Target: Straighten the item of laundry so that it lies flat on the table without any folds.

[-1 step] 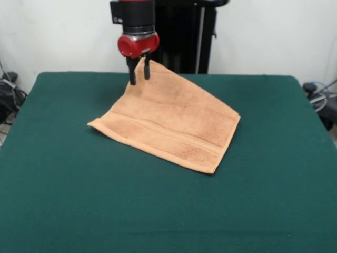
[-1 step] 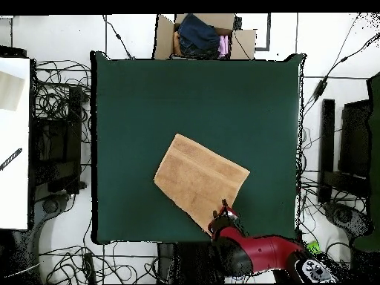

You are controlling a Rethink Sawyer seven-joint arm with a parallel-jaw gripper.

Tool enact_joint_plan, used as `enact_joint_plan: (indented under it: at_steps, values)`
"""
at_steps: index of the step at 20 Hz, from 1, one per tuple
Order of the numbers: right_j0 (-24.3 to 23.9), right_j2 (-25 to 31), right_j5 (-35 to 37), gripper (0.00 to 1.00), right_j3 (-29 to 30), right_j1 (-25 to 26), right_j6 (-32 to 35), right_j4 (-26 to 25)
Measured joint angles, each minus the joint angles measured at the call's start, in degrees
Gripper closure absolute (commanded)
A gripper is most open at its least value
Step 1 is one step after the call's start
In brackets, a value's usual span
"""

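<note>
I am letting go of one thing: a single light orange-tan terry hand towel (image 1: 171, 124), roughly square, with woven band stripes running along the hem farthest from my jaws. My red and black gripper (image 1: 139, 71) is open at one corner of it, the two dark fingers (image 1: 132, 74) standing apart and that corner still raised off the surface. From my jaws the towel is sloping down and away, so that the corner opposite my jaws and the two side corners are lying on the large rectangular table with the dark green felt-like top (image 1: 263, 211). The cloth is spreading out in one layer below my jaws; I am seeing no doubled-over part from either camera.

There is one towel, one table, and one gripper. Nothing else is sitting on the green top around my jaws, and nothing is standing between me and the cloth.

Beyond the table edge farthest from my jaws, one open cardboard box (image 2: 167, 41) is sitting on the floor with dark and pink clothes (image 2: 199, 35) piled inside. Black cables (image 2: 56, 111) are trailing over the pale floor on both sides of the table, well apart from my jaws.
</note>
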Motion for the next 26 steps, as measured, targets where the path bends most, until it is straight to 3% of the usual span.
enact_joint_plan:
  at_steps: [17, 26]
  values:
    - [-2.6, -0.3, 0.0, 0.0, 0.0, 0.0, 0.0, 0.3]
    - [-4.6, -4.6, -2.7, 0.0, 0.0, 0.8, 0.0, 0.3]
